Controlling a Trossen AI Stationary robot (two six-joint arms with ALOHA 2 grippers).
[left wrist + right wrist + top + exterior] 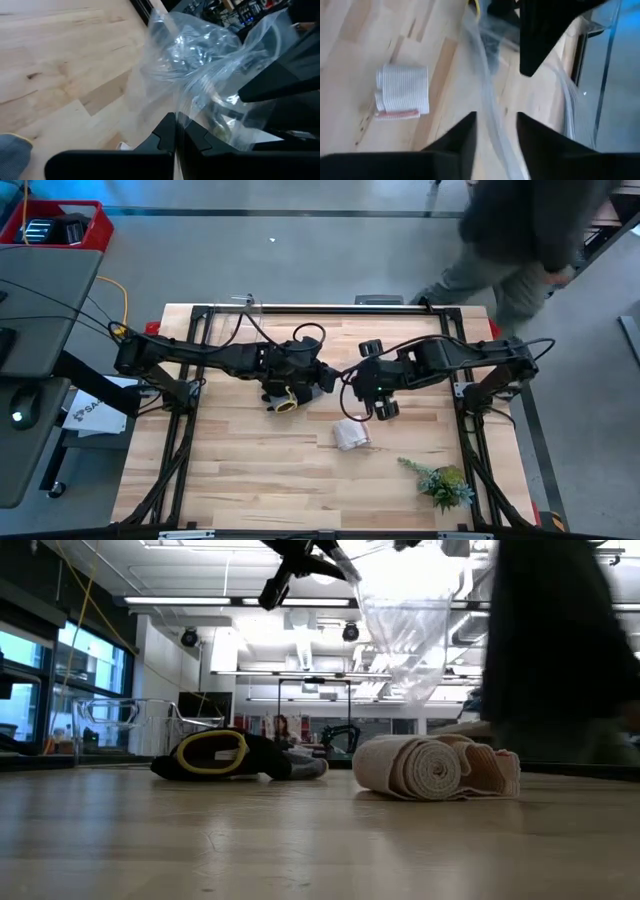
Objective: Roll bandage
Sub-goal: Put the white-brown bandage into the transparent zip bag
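The bandage (350, 435) lies on the table as a rolled-up white bundle, resting on its side (435, 768), also seen in the right wrist view (402, 90). No gripper touches it. Above the table's middle my left gripper (330, 377) is shut on a crinkly clear plastic bag (410, 630), which hangs between the two arms. My right gripper (372, 412) points steeply down beside the bag with its fingers apart (496, 117); a strip of the bag's film (487, 115) runs between them. My left gripper pinches a gathered part of the clear bag's film (184, 107) between its two fingers. The bag is lifted clear of the table and billows beyond the fingertips. My right gripper has the bag's film between its open fingers; whether they touch it I cannot tell.
A black-and-grey work glove with a yellow cuff (285, 400) lies on the table under the left gripper. A small green plant sprig (445, 485) lies near the front right. A person (520, 240) moves behind the table's far right corner.
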